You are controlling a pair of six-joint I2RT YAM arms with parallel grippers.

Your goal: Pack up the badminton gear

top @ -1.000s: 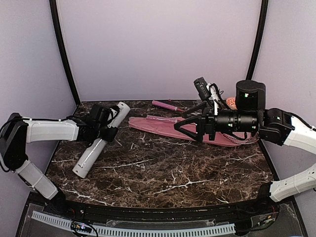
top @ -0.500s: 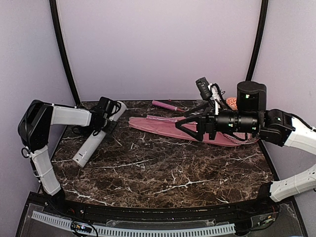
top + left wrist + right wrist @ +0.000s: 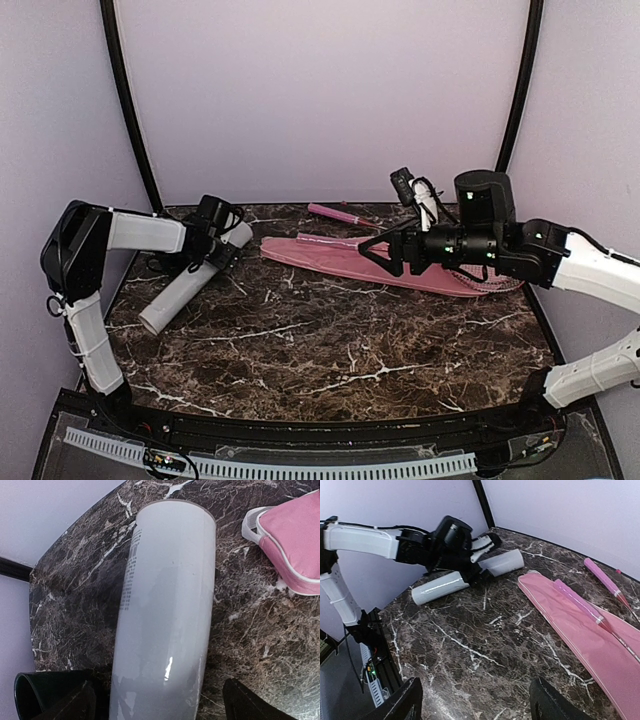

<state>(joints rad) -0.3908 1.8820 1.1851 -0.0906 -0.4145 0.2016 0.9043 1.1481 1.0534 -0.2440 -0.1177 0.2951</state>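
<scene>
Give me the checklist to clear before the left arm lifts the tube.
1. Left tool straddles the pale grey tube: ok.
2. Left tool closed on the tube: not ok; one finger stands apart from it.
3. Dark green cup clear of the left tool: not ok; it sits right beside the other finger.
4. Right tool open and empty: ok; it is near the pink cover.
5. Tube ends capped: cannot tell.
</scene>
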